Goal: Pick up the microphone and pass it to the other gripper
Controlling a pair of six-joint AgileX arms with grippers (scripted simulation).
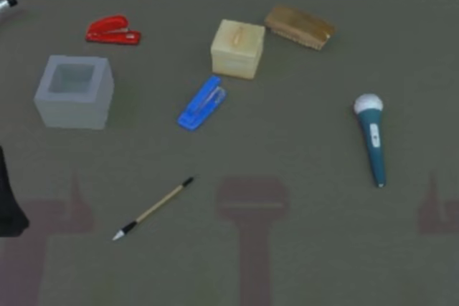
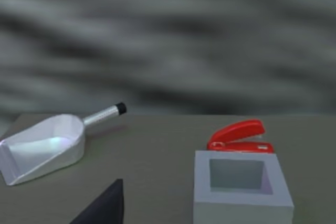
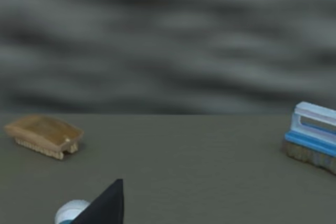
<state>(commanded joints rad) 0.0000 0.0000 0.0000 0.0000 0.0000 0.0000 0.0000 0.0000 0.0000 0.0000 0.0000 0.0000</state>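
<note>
The microphone (image 1: 371, 139) lies on the right of the table (image 1: 301, 249), head toward the far edge. Far behind it to the left sits a scrubbing brush (image 1: 300, 27), with a block (image 1: 238, 49) just beside that. A stapler (image 1: 201, 102) lies in front of the block. A second stapler (image 1: 113, 31) lies behind an open box (image 1: 74, 92) at left. A thin brush (image 1: 153, 208) lies nearer the front.

Dim, even light; soft arm shadows on the table (image 1: 301, 249); blurred streaky backdrop.
</note>
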